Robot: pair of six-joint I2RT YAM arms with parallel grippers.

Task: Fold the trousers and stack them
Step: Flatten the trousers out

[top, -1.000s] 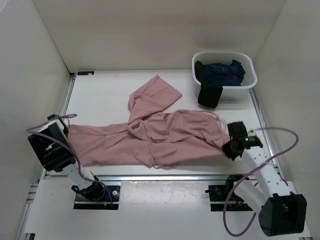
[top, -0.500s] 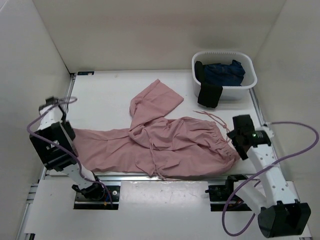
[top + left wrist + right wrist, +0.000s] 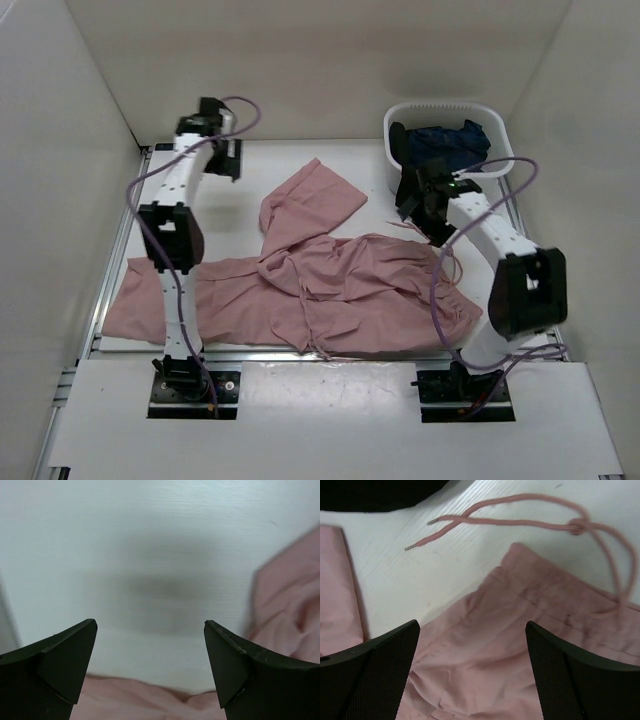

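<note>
trousers [image 3: 340, 285]: lying crumpled, unfolded
left gripper [image 3: 150, 630]: hovering over table [image 3: 150, 540], jaws apart
right gripper [image 3: 472, 630]: hovering over trousers, jaws apart

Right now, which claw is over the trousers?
The right claw: the trousers lie directly beneath it, at the waist. The left claw hangs above bare table at the far left, fabric only at its view's edges.

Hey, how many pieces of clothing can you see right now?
3: pink trousers spread on the table, a blue garment in the basket, a black one over its rim. More may be hidden underneath.
</note>
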